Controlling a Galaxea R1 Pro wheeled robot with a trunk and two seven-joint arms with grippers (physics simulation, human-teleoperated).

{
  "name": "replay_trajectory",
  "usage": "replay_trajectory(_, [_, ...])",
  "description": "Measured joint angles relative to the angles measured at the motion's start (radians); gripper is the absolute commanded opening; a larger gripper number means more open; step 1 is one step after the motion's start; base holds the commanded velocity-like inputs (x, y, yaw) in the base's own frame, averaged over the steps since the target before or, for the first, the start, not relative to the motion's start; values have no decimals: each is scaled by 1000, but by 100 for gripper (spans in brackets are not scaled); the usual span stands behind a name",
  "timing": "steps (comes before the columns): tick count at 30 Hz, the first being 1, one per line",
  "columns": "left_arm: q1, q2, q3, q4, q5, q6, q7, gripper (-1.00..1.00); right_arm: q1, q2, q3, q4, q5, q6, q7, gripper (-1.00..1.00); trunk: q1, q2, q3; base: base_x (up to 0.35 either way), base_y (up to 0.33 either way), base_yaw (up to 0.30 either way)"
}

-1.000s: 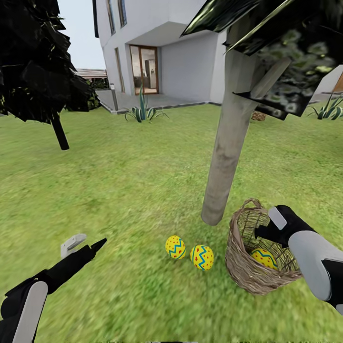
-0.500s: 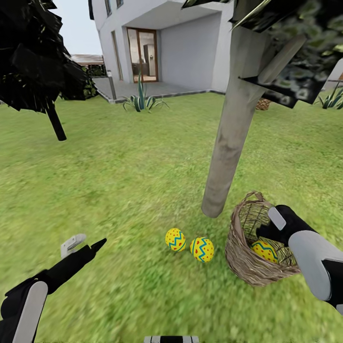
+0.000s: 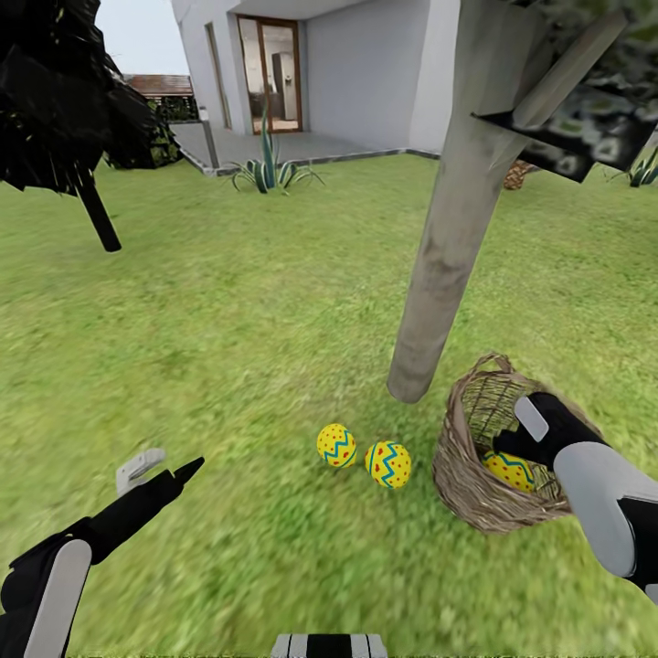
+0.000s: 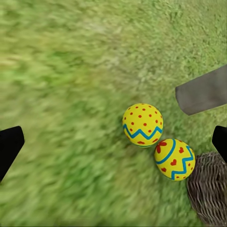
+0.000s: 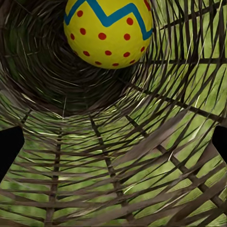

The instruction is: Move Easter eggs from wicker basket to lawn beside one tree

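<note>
Head view, right hand [image 3: 505, 445] inside wicker basket [image 3: 466, 480], over egg [image 3: 514, 470]

Open lawn [image 3: 228, 311] all around; tree trunk [image 3: 448, 238] stands just beside the wicker basket [image 3: 466, 475].

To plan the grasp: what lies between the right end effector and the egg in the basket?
In the right wrist view, nothing lies between the right end effector and the egg; no object blocks it.

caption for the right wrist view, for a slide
Open gripper inside the wicker basket, facing the last Easter egg.
</note>
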Motion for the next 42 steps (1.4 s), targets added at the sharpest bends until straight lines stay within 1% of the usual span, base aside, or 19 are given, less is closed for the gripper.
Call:
replay_trajectory(5, [0, 0, 0, 0, 0, 0, 0, 100, 0, 0, 31, -2, 4, -8, 1, 100, 1, -1, -12, 0, 0, 0])
replay_trajectory(7, [0, 0, -2, -1, 0, 0, 0, 100, 0, 0, 79, -2, 2, -36, 0, 100, 1, -1, -12, 0, 0, 0])
replay_trajectory(9, [0, -1, -3, -1, 0, 0, 0, 100, 0, 1, 103, -2, 2, -54, 0, 100, 1, -1, -12, 0, 0, 0])
replay_trajectory(15, [1, 2, -6, -4, -2, 2, 5, 100, 0, 2, 119, -3, 3, -64, 1, 100, 1, -1, -12, 0, 0, 0])
replay_trajectory(19, [-34, 8, -6, -4, -3, 79, 49, 100, 0, 3, 122, -2, 3, -67, 1, 100, 1, -1, -12, 0, 0, 0])
replay_trajectory(20, [-83, 8, -6, -4, 1, 151, 105, 100, 0, 4, 122, -2, 3, -67, 1, 100, 1, -1, -12, 0, 0, 0])
replay_trajectory(22, [-154, 8, -7, -3, -2, 209, 182, 100, 0, 5, 122, -2, 3, -67, 1, 100, 1, -1, -12, 0, 0, 0])
replay_trajectory(23, [-172, 8, -8, -1, -4, 216, 201, 100, 0, 5, 122, -2, 3, -67, 1, 100, 1, -1, -12, 0, 0, 0])
replay_trajectory(25, [-259, 6, -31, 22, -5, 236, 292, 100, 0, 5, 122, -2, 3, -67, 1, 100, 1, -1, -12, 0, 0, 0])
replay_trajectory(26, [-308, 5, -55, 53, -3, 241, 355, 100, 0, 5, 123, -2, 3, -67, 1, 100, 1, -1, -12, 0, 0, 0])
replay_trajectory(28, [-385, 2, -75, 128, 0, 244, 424, 100, 0, 5, 123, -2, 3, -67, 1, 100, 1, -1, -12, 0, 0, 0])
replay_trajectory(29, [-501, 4, -86, 307, 21, 247, 458, 100, 0, 6, 123, -3, 3, -67, 1, 100, 2, -1, -12, 0, 0, 0])
replay_trajectory(33, [-719, 6, -95, 635, 47, 250, 472, 100, 0, 5, 122, -4, 3, -67, 2, 100, 1, -1, -12, 0, 0, 0])
replay_trajectory(34, [-750, 6, -97, 682, 46, 251, 473, 100, 0, 5, 122, -5, 3, -67, 3, 100, 1, -1, -12, 0, 0, 0])
replay_trajectory(35, [-811, 7, -101, 778, 50, 251, 473, 100, 0, 5, 122, -5, 3, -67, 6, 100, 1, -1, -12, 0, 0, 0])
replay_trajectory(36, [-908, 8, -105, 921, 53, 251, 473, 100, 0, 5, 122, -7, 3, -67, 12, 100, 1, -1, -12, 0, 0, 0])
replay_trajectory(37, [-947, 8, -106, 973, 51, 252, 473, 100, 0, 5, 122, -7, 3, -67, 15, 100, 1, -1, -12, 0, 0, 0])
replay_trajectory(40, [-1134, 9, -109, 1210, 56, 251, 474, 100, 0, 6, 123, -8, 3, -68, 33, 100, 1, -1, -12, 0, 0, 0])
replay_trajectory(42, [-1206, 9, -109, 1282, 53, 251, 476, 100, 0, 6, 123, -9, 3, -69, 40, 100, 1, -1, -12, 0, 0, 0])
